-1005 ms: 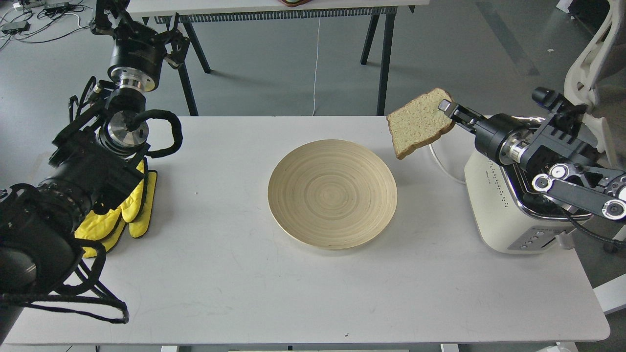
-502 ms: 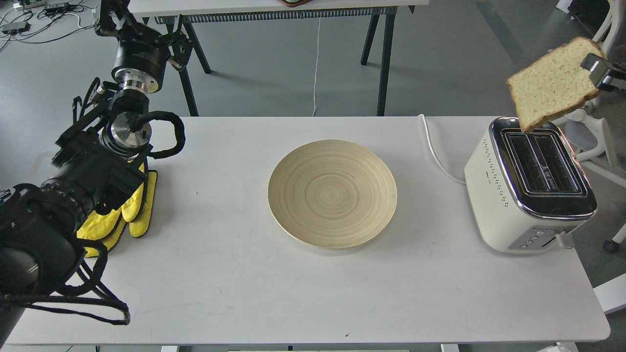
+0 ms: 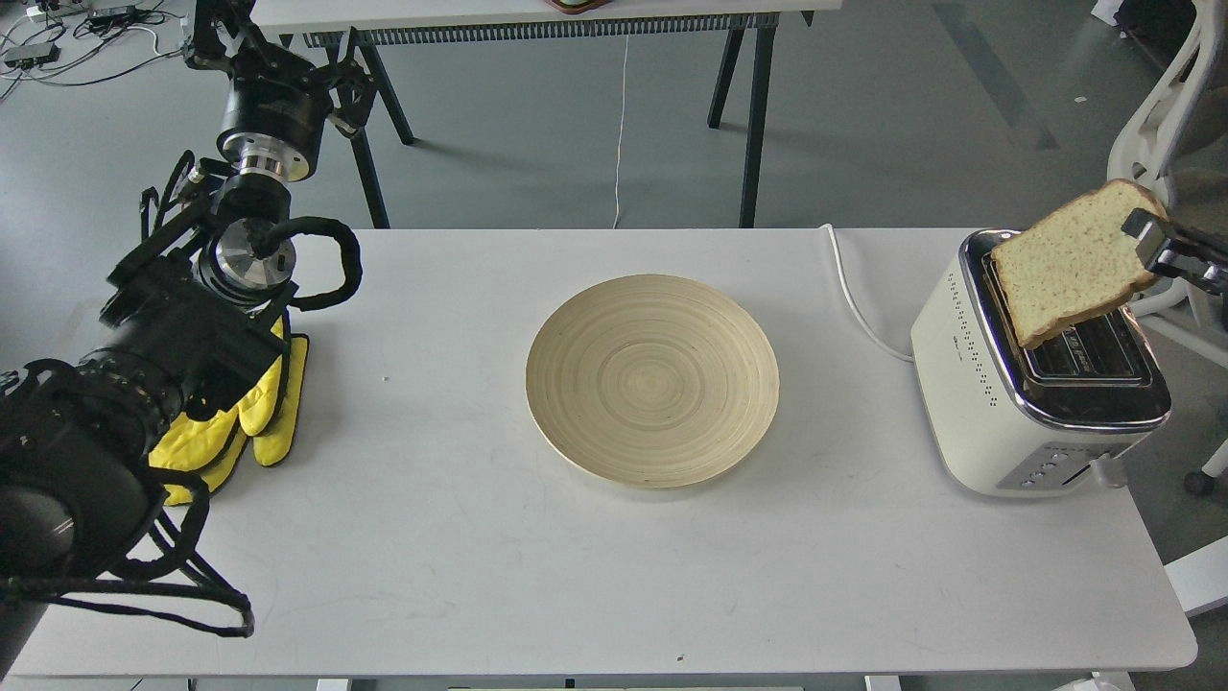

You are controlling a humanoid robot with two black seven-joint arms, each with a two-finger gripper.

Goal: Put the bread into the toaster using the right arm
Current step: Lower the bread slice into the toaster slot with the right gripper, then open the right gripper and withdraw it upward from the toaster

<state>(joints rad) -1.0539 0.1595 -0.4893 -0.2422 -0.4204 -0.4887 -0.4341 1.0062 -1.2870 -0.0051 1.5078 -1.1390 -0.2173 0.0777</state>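
Note:
The bread [image 3: 1070, 261], a pale speckled slice with a brown crust, hangs tilted just above the toaster's slots. My right gripper [image 3: 1146, 247] comes in from the right edge and is shut on the slice's upper right corner. The toaster [image 3: 1017, 384] is cream-white with a chrome top and stands at the table's right end, its white cord [image 3: 854, 297] trailing to the back. My left gripper [image 3: 225, 29] is raised at the far left, beyond the table's back edge; its fingers cannot be told apart.
A round wooden plate [image 3: 652, 379] lies in the middle of the white table [image 3: 480, 557]. Yellow gloves [image 3: 245, 417] lie at the left under my left arm. A second table's legs [image 3: 753, 115] stand behind, and a white chair [image 3: 1166, 106] is at the right.
My right gripper carried the bread from beside the plate, right and up over the toaster, then down towards the slots. The left arm has hardly moved.

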